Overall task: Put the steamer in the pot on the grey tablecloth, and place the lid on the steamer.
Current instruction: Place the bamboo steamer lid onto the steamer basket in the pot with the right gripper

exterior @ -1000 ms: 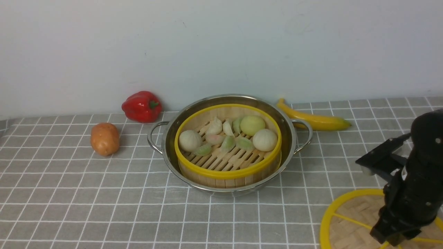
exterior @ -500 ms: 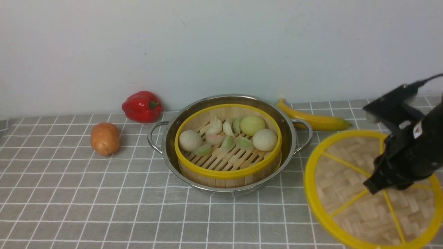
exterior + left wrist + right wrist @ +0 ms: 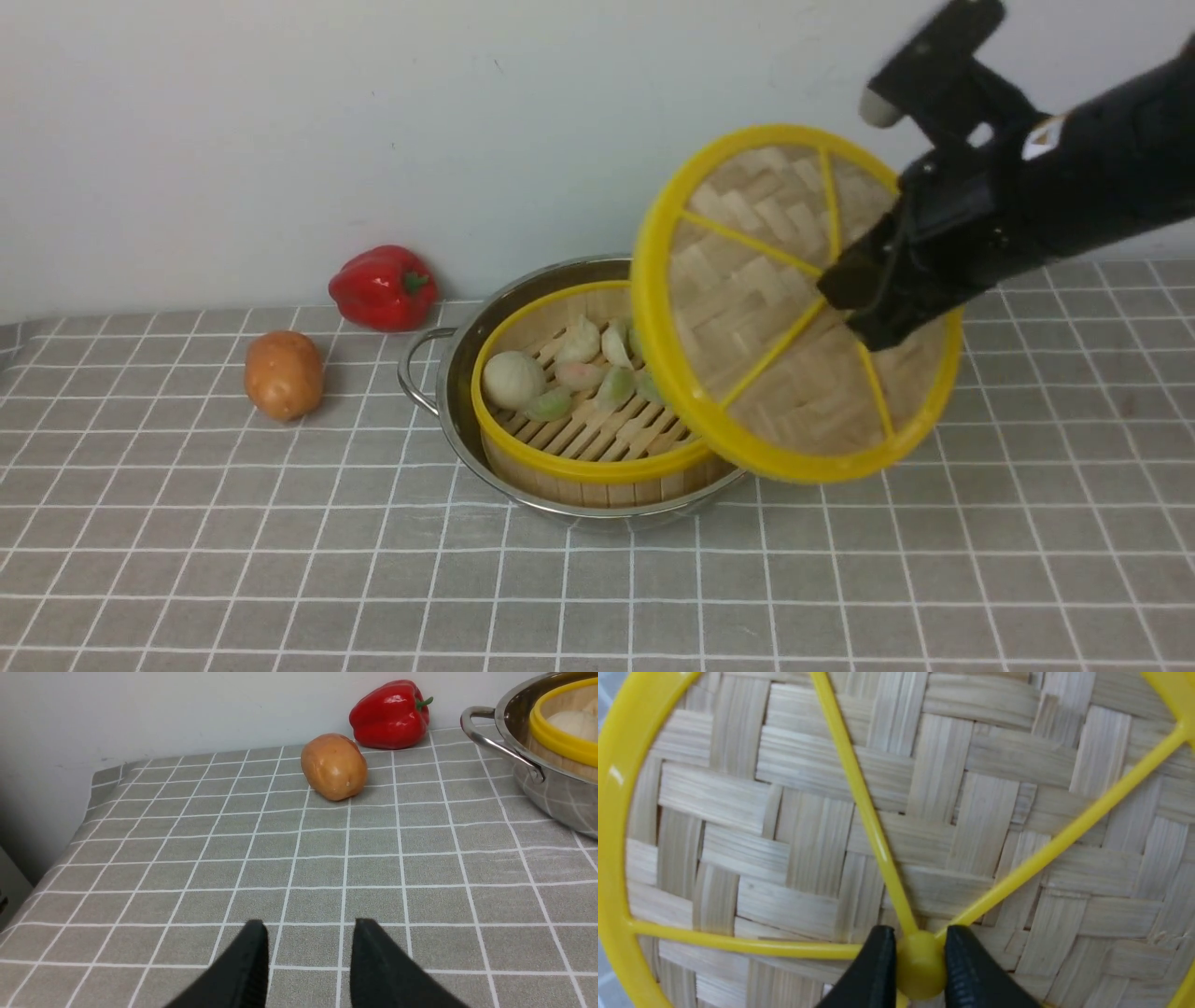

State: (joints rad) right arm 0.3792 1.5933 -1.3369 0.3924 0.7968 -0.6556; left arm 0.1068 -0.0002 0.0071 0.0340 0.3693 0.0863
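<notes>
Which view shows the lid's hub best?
Right wrist view: close up, the hub pinched in the right gripper. Front view: whole tilted lid, hub hidden by the gripper. Left wrist view: neither.

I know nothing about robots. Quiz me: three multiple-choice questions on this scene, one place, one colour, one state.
1. Where is the steamer? A in the pot; B beside the pot; C on the lid.
2. What colour is the bell pepper? A green; B red; C orange.
3. The lid is: A lying flat; B covering the steamer; C held tilted in the air.
Answers: 1 A, its walls sit inside the steel rim; 2 B, glossy red; 3 C, the right gripper clamps its centre, disc steeply tilted.
</notes>
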